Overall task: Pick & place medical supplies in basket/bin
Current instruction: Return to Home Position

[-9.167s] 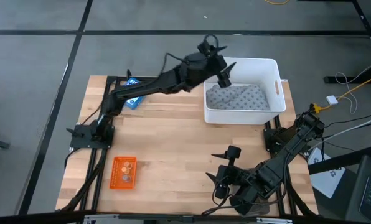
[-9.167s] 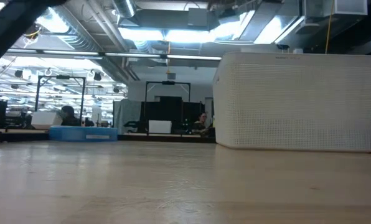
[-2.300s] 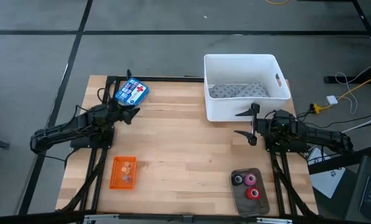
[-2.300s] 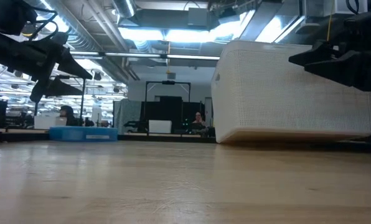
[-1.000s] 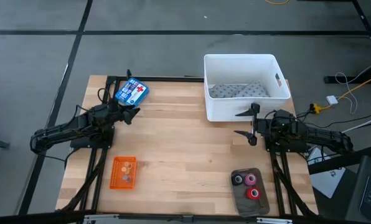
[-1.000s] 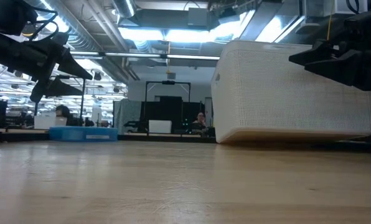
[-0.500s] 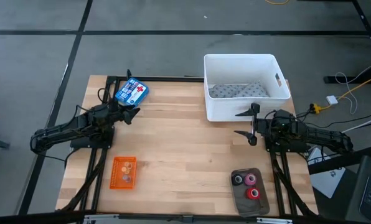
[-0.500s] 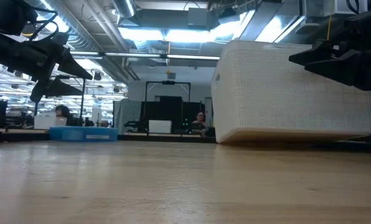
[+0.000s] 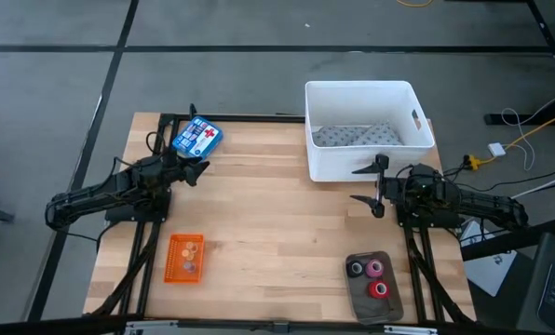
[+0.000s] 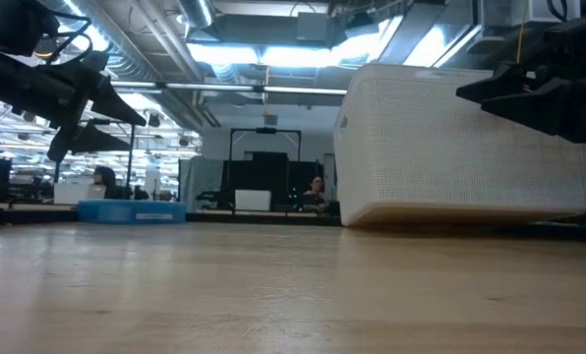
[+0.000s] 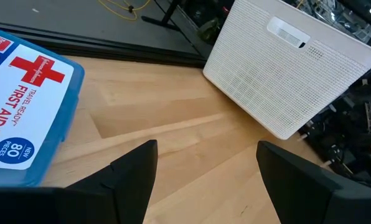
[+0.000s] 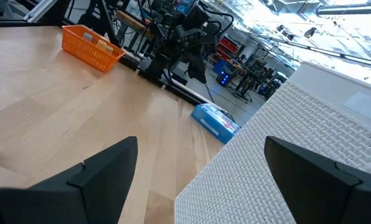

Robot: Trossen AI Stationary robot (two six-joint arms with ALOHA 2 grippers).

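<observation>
The white bin (image 9: 366, 130) stands at the table's far right, with the grey patterned cloth (image 9: 352, 137) lying on its floor. Black (image 9: 356, 269), pink (image 9: 374, 268) and red (image 9: 380, 289) tape rolls sit on a dark mat (image 9: 389, 302) near the near right corner. The orange basket (image 9: 185, 258), at the near left, holds small pieces. My left gripper (image 9: 199, 173) is open above the far left, just beside the blue box (image 9: 196, 138). My right gripper (image 9: 353, 184) is open just in front of the bin's near wall. Neither touches anything.
The blue first-aid box (image 11: 23, 112) lies at the far left edge. Bare wood spans the table's middle between both grippers. The bin (image 10: 465, 147) looks slightly tilted in the low view. People and equipment show in the room beyond the table.
</observation>
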